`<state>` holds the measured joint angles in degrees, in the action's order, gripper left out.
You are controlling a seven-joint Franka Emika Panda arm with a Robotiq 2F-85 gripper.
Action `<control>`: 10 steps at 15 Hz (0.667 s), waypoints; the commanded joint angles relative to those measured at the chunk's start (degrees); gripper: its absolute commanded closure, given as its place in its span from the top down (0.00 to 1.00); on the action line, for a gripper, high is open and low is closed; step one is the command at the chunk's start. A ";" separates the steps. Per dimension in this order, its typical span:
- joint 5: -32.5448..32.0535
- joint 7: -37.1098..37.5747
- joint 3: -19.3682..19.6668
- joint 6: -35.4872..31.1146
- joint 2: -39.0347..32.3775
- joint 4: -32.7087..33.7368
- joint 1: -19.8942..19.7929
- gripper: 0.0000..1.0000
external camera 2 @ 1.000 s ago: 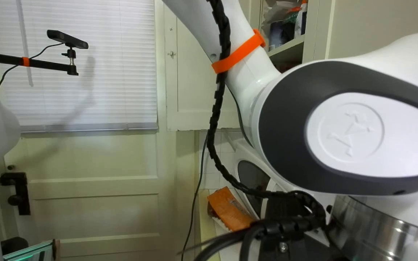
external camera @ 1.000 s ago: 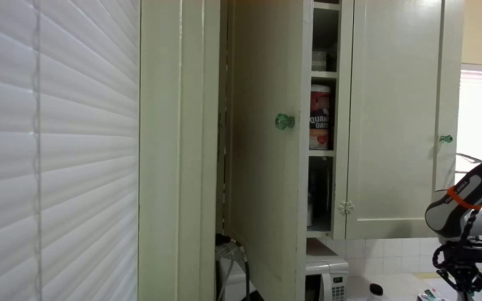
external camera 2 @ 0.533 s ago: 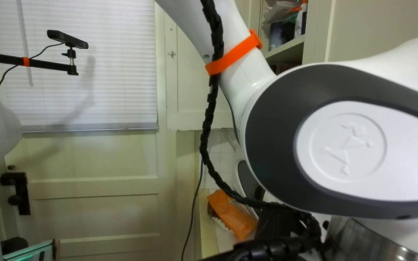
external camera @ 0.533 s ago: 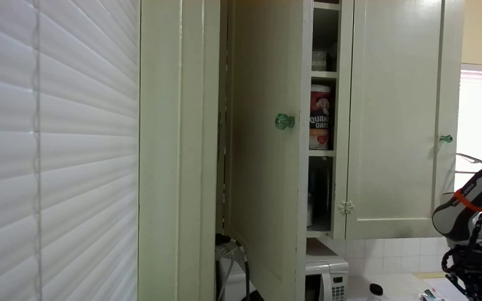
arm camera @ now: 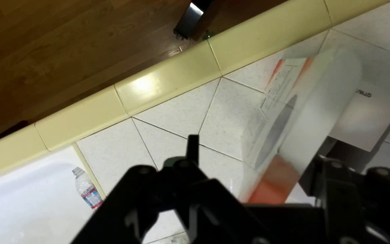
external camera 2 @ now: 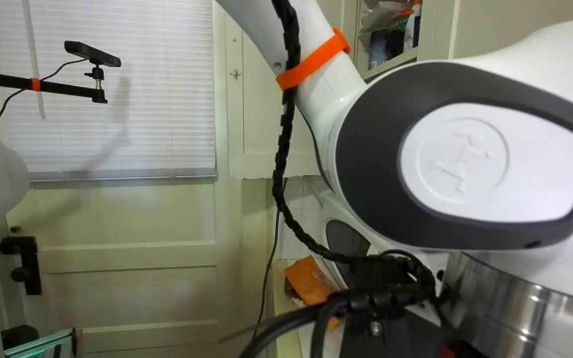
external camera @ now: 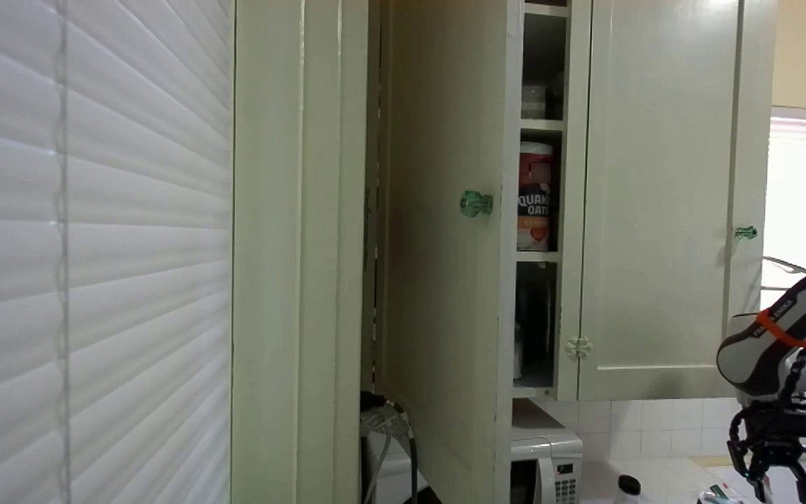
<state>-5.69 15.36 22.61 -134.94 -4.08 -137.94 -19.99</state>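
So the gripper (external camera: 783, 493), lower right in an exterior view, has its jaws spread wide now; a second ago they were pinched together. Nearest to it is a white-and-orange package (arm camera: 306, 128), right of centre in the wrist view, its lower end showing between the parted fingers (arm camera: 192, 149). It's badly smeared (there's print on it, good luck reading any), and I can't tell if a finger touches it. The arm (external camera 2: 495, 159), filling the right half in an exterior view, sits a bit higher in frame than half a second back; in the other exterior view it reads FRANKA EMIKA, partly under an orange band (external camera: 784, 332). Partly behind the package, a pale block (arm camera: 371, 118) has small dark lettering I can't make out. Lower left there, a clear bottle (arm camera: 88, 190) has red-and-blue printing, unreadable. Farthest off, right of centre, a canister (external camera: 534, 196) hasn't budged from its shelf (external camera: 537, 257): "QUAK" over "OAT", line ends unclear.
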 commanded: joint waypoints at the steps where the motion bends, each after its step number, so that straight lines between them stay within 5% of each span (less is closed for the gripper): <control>1: 0.02 -1.82 -0.98 -1.29 4.51 -1.79 0.27 0.98; 10: 6.45 -24.97 -3.35 -2.29 5.84 -1.28 1.37 1.00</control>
<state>-1.89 -0.52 19.49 -135.29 1.82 -138.06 -19.17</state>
